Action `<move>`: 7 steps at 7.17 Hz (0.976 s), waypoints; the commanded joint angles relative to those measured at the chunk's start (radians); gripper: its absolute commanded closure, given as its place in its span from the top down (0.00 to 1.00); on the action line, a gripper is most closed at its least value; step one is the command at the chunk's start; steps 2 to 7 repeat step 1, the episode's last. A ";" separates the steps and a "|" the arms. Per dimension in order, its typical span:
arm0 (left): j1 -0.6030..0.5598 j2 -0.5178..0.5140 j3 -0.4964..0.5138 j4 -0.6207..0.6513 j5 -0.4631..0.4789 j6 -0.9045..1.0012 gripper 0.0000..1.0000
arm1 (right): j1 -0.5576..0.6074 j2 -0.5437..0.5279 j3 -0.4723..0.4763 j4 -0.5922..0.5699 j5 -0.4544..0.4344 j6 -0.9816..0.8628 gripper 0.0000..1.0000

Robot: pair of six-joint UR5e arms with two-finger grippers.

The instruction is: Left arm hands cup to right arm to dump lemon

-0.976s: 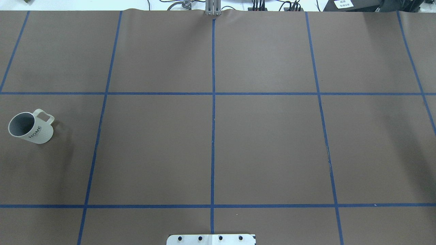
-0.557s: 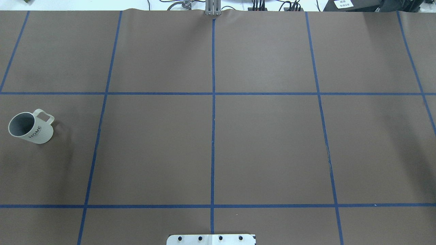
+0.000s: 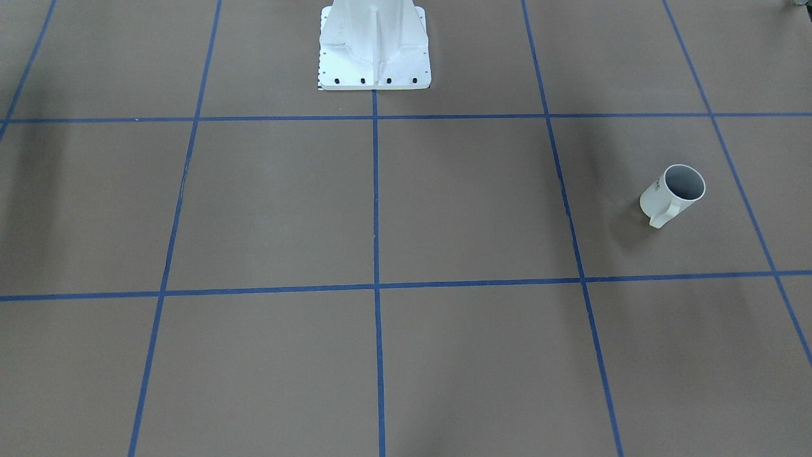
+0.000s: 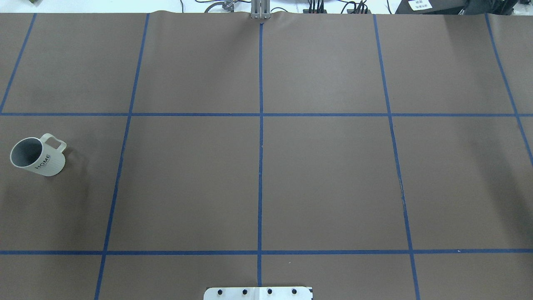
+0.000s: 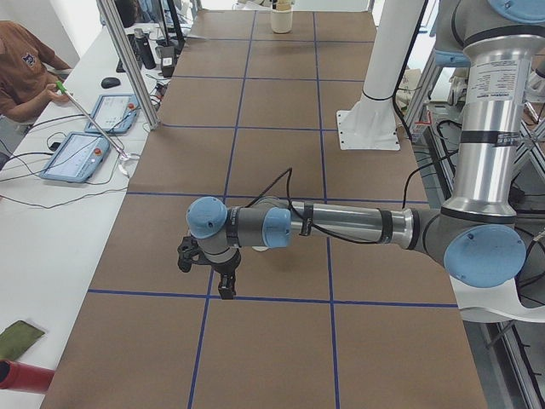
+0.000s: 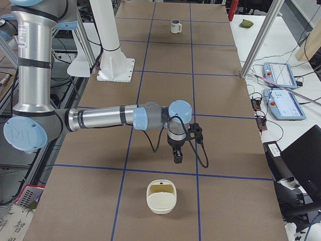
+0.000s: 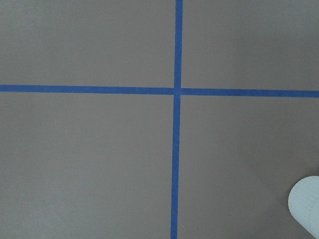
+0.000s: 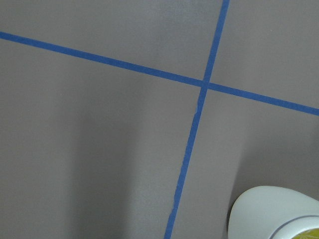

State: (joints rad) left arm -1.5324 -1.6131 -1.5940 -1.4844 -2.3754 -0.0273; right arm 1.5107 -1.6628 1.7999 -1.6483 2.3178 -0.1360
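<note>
The cup (image 4: 37, 156), a white mug with a grey inside and black lettering, stands upright at the table's left side in the overhead view. It also shows in the front view (image 3: 672, 193) and, far off, in the right side view (image 6: 175, 26). Only grey shows inside it; no lemon is visible there. Neither arm shows in the overhead or front views. In the left side view the left arm reaches over the table with its gripper (image 5: 225, 288) pointing down. In the right side view the right gripper (image 6: 178, 156) points down. I cannot tell whether either is open or shut.
A cream container (image 6: 161, 197) sits on the table just in front of the right gripper. Its rim, with a yellow-green patch inside, fills the right wrist view's lower corner (image 8: 269, 211). A white edge (image 7: 305, 205) shows in the left wrist view. The white robot base (image 3: 374, 44) stands mid-table.
</note>
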 commanded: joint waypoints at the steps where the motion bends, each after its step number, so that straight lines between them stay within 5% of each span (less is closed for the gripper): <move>1: 0.000 -0.007 -0.003 0.004 0.005 0.003 1.00 | 0.000 0.000 0.001 0.001 0.002 -0.001 1.00; 7: 0.000 -0.007 -0.003 0.004 0.005 0.003 1.00 | 0.000 0.000 0.001 0.001 0.002 -0.001 1.00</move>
